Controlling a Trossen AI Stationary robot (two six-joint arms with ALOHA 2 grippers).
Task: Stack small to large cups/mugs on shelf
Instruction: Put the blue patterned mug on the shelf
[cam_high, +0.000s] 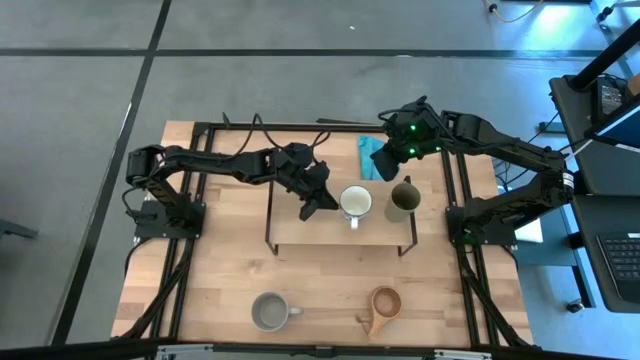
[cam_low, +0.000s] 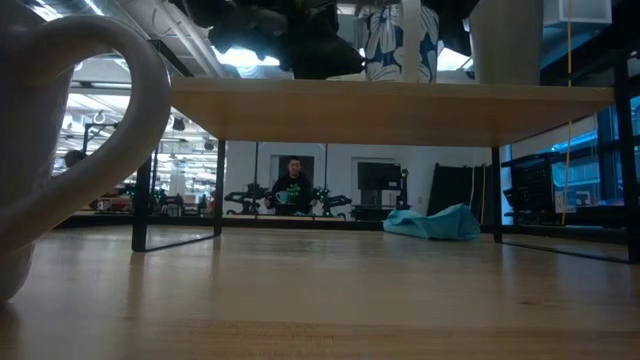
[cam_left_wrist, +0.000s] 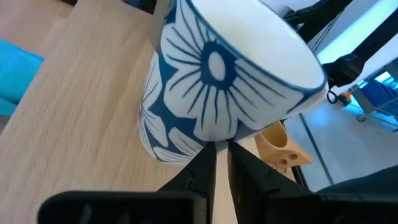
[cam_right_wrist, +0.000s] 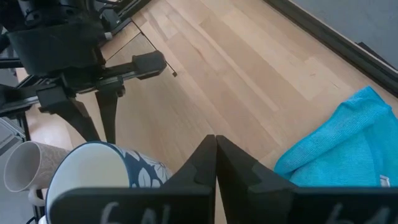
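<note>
The shelf (cam_high: 300, 232) stands mid-table. On its board stand a white cup with a blue flower pattern (cam_high: 355, 202) and, to its right, the olive-green cup (cam_high: 403, 200), both upright. My left gripper (cam_high: 318, 205) is just left of the patterned cup (cam_left_wrist: 217, 81), its fingers nearly shut with only a slit between them. My right gripper (cam_right_wrist: 216, 155) hangs shut over the far right of the table, above the teal cloth (cam_right_wrist: 336, 143), with nothing in it. The grey mug (cam_high: 270, 312) and the wooden cup (cam_high: 383, 305) stand on the table near its front edge. My left gripper meets the patterned cup's side wall low down (cam_left_wrist: 205, 134) with the tips of its nearly shut fingers (cam_left_wrist: 202, 165). It comes from the table's left, slanting slightly down. Nothing sits between the fingers. The cup stands on the shelf board.
The shelf's black wire legs (cam_high: 268, 215) stand at both ends of the board. The teal cloth (cam_high: 372, 152) lies at the far edge. A black frame (cam_high: 200, 130) runs around the table. Bare board lies left of the patterned cup. A person (cam_low: 292, 185) shows far behind.
</note>
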